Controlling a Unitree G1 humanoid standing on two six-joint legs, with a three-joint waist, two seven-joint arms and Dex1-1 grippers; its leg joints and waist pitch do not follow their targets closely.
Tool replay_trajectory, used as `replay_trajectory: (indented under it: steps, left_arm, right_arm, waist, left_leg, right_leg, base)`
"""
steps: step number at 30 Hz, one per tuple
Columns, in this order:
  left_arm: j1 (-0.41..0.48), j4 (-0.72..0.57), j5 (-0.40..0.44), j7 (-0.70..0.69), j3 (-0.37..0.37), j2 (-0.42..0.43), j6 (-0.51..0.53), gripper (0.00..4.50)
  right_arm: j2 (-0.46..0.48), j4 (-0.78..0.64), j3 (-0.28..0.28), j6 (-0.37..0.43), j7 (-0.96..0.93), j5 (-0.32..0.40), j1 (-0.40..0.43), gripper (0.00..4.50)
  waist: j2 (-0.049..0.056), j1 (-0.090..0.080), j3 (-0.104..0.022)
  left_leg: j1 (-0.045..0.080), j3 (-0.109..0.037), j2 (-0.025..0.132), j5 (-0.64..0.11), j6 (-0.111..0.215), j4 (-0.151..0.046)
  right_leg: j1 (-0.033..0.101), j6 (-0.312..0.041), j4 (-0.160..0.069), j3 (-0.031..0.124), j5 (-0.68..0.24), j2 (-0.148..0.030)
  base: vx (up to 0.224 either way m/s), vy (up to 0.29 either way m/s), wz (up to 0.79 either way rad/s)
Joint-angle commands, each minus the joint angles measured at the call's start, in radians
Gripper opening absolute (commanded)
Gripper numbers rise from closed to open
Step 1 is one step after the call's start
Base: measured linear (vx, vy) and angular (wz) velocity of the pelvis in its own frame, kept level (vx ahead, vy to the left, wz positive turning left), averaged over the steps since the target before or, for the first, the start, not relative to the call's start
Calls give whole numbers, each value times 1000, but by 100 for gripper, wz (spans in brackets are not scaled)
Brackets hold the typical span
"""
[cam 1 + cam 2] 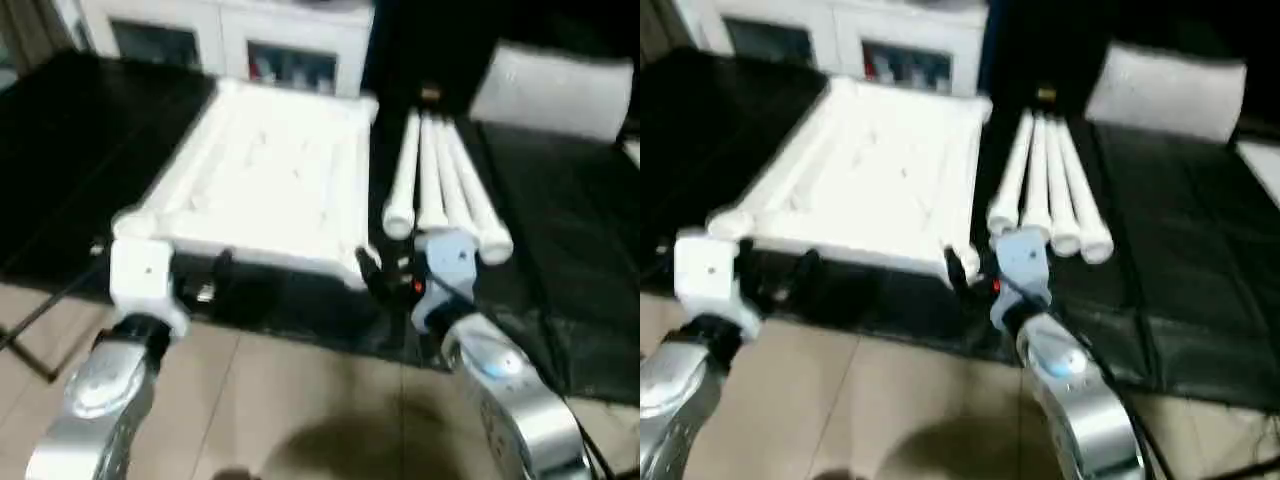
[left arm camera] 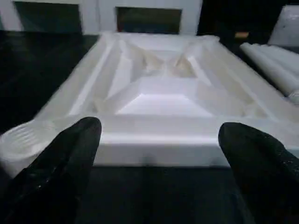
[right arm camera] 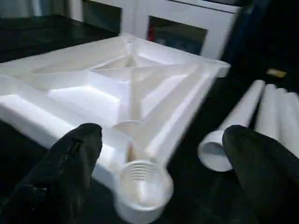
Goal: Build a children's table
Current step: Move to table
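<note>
One upturned table top [image 1: 270, 180] lies before both wide-spread, empty grippers, left [image 2: 159, 154] and right [image 3: 163, 158]; four legs [image 1: 440, 190] lie beside the right one.

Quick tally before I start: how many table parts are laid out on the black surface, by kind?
Tabletop, ribbed side up: 1
Legs, loose, side by side right of the top: 4
Total: 5 parts, none joined yet.
</note>
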Motion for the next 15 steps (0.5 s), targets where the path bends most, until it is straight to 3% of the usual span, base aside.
replay_trajectory:
  steps: [1, 2, 3, 4, 5, 6, 7, 8, 9, 10, 11, 12, 13, 14, 15]
  left_arm:
    - [-14, -10, 10, 3, -34, -8, 2, 446]
    - [-18, -7, 8, 2, -36, -12, 1, 446]
    - [-22, -3, 12, 2, -39, -12, -1, 446]
    - [-23, -1, 16, 2, -41, -13, -1, 446]
    - [-29, 3, 14, 1, -42, -16, -2, 446]
    - [-30, 4, 12, 1, -42, -17, -2, 446]
    - [-31, 2, 15, 2, -44, -16, -1, 446]
    - [-34, 2, 12, -1, -42, -19, 0, 446]
    - [-39, 4, 14, -3, -41, -18, 1, 446]
    - [-42, 8, 16, -4, -40, -19, -2, 446]
    - [-45, 13, 12, -5, -39, -22, -7, 446]
    - [-49, 18, 11, -8, -39, -22, -8, 446]
    - [-54, 23, 14, -11, -44, -20, -11, 446]
    - [-59, 31, 16, -14, -50, -20, -14, 446]
    - [-62, 36, 13, -16, -51, -22, -15, 446]
  right_arm:
    - [-10, 14, -28, -7, 5, 3, 9, 450]
    - [-15, 15, -28, -10, 4, -3, 11, 450]
    - [-16, 15, -29, -14, 5, -4, 16, 450]
    - [-17, 15, -31, -15, 6, -4, 18, 450]
    - [-17, 17, -32, -24, 0, -10, 24, 450]
    - [-17, 18, -32, -26, -1, -12, 26, 450]
    - [-18, 15, -34, -24, 1, -10, 30, 450]
    - [-17, 15, -37, -28, 1, -10, 33, 450]
    - [-12, 13, -43, -28, -4, -11, 40, 450]
    - [-11, 11, -46, -28, -4, -8, 45, 450]
    - [-10, 8, -47, -30, -3, -5, 49, 450]
    - [-9, 5, -49, -28, -9, -10, 51, 450]
    - [-7, 2, -51, -27, -16, -15, 54, 450]
    - [-4, -1, -56, -30, -21, -16, 56, 450]
    - [-2, -2, -59, -34, -21, -13, 57, 450]
  waist:
    - [25, -6, -59]
    - [16, 11, -66]
    - [19, 18, -66]
    - [11, 22, -81]
    - [14, 16, -88]
    - [18, 13, -92]
    - [35, -10, -102]
    - [42, -48, -93]
    - [30, -56, -106]
    - [31, -51, -96]
    - [13, -53, -86]
    - [13, -53, -86]
    - [-10, -2, -38]
    - [-25, 17, -65]
    - [-33, 32, -70]
  left_leg:
    - [-14, -11, 41, -305, 44, -101]
    - [-59, 14, 13, -145, 72, -66]
    - [-63, 17, 16, -102, 76, -60]
    - [-63, 17, 10, -24, 94, -52]
    - [-48, 9, 5, 42, 119, -56]
    - [-34, 0, 5, 85, 139, -55]
    - [60, -49, 33, 209, 235, -56]
    - [177, -147, 133, 232, 418, -70]
    - [207, -176, 177, 285, 501, -64]
    - [186, -143, 164, 345, 550, -48]
    - [122, -64, 96, 272, 489, -57]
    - [122, -64, 96, 272, 489, -57]
    - [21, 44, -46, -169, 267, -30]
    - [-52, -16, -46, -138, 196, 100]
    - [-69, -24, -37, -108, 160, 127]
  right_leg:
    - [40, -143, -80, 67, -81, -76]
    - [82, -107, -101, 81, -86, -85]
    - [85, -92, -107, 85, -102, -95]
    - [94, -69, -97, 81, -34, -71]
    - [89, -39, -75, 64, 93, -34]
    - [83, -18, -60, 53, 158, -15]
    - [12, 25, 2, 27, 232, 16]
    - [-148, 53, 84, 33, -18, -14]
    - [-184, 70, 112, 49, -95, -42]
    - [-220, 83, 133, 67, -80, -58]
    - [-196, 38, 91, 81, 64, -56]
    - [-196, 38, 91, 81, 64, -56]
    - [-88, -36, -82, 173, -213, -105]
    - [34, -161, -100, 269, -411, -202]
    - [50, -209, -101, 267, -430, -205]
  base:
    - [104, -13, -7]
    - [103, -6, -6]
    - [103, -6, -6]
    - [110, 8, 0]
    - [141, 16, 3]
    - [141, 16, 3]
    - [204, 5, 7]
    - [216, -28, 5]
    - [216, -28, 5]
    - [140, -57, 7]
    - [103, -78, 9]
    - [103, -78, 9]
    - [53, -78, 14]
    - [76, -73, 3]
    - [76, -73, 3]
